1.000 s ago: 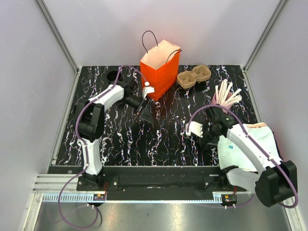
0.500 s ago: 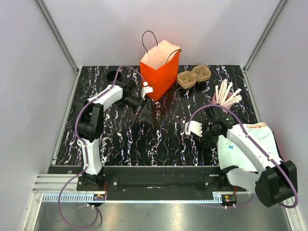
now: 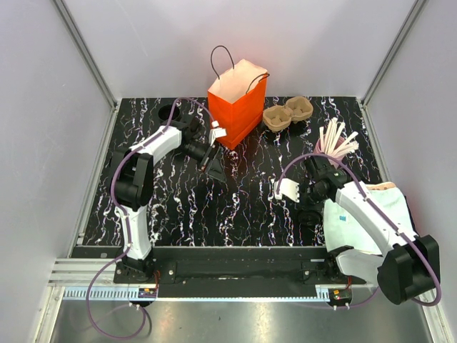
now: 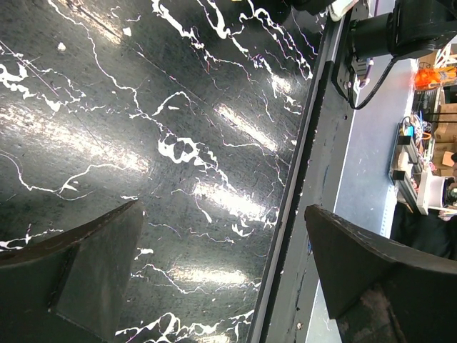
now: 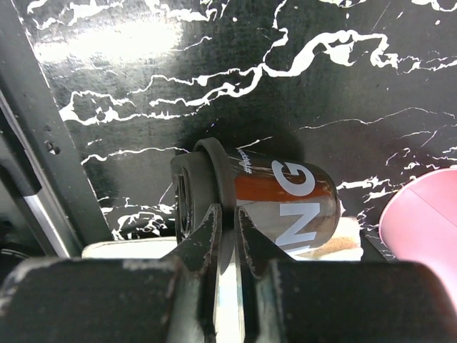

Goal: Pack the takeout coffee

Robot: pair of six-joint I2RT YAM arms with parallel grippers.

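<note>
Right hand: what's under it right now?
Under the right hand: the takeout coffee, black lid on, pink cup beside it. The right arm covers it in the top view. Grip unclear.

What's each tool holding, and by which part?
Left tool: nothing. Right tool seems to pinch the takeout coffee at the rim of its lid.

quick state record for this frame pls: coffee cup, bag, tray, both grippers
takeout coffee: black, lidded, appears to lie on its side on the table
right gripper: fingers almost together at the lid rim; grip cannot be confirmed
left gripper: wide open, empty, over bare table by the bag
orange bag: upright, top open, far middle
pulp tray: right of the bag, both wells look empty
pink cup: holds white sticks, close to the coffee
packed: no, the coffee is not in the bag
</note>
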